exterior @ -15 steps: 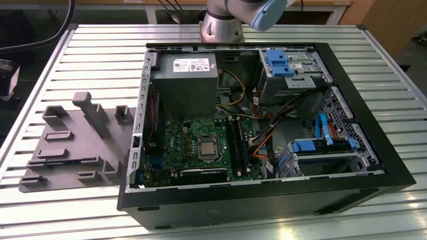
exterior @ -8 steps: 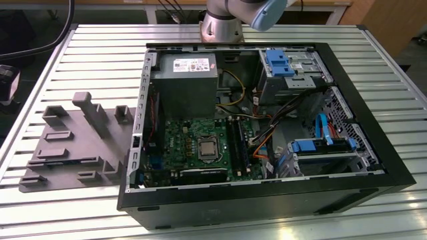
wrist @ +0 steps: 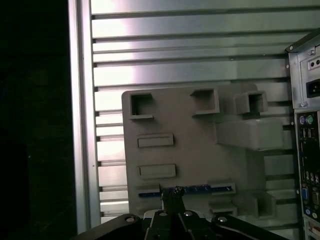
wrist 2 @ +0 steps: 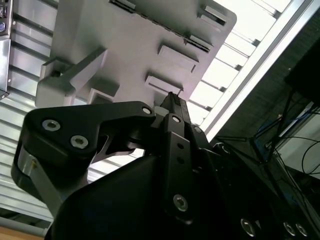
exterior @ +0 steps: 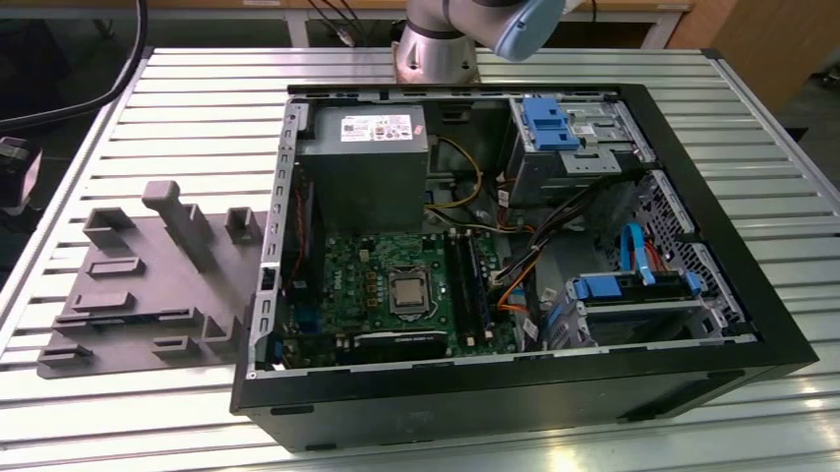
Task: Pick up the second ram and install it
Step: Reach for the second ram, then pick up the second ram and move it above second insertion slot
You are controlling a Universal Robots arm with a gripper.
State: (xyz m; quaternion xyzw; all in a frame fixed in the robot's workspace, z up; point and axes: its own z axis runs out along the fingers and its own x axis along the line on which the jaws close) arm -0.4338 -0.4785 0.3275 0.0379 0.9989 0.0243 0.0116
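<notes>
On the exterior view's left sits the grey tray [exterior: 157, 295]; the second ram [wrist: 205, 189] rests in one slot; the gripper [wrist: 172, 191] hangs above, squeezed together, empty; it must open and line up along the stick, I think.

Tall blocks [exterior: 184, 224] stand on the grey tray [exterior: 151, 290] near the tool [wrist: 172, 194]. The computer case [exterior: 525, 398] hems one side of the tray, and the tabletop [exterior: 197, 93] is open round the rest.

The tray [exterior: 148, 293] is set on the table [exterior: 197, 98], at the exterior view's left of the case [exterior: 525, 393]. The ram [wrist: 205, 189] is lodged in a tray slot. The motherboard [exterior: 354, 265] is housed inside the case.
</notes>
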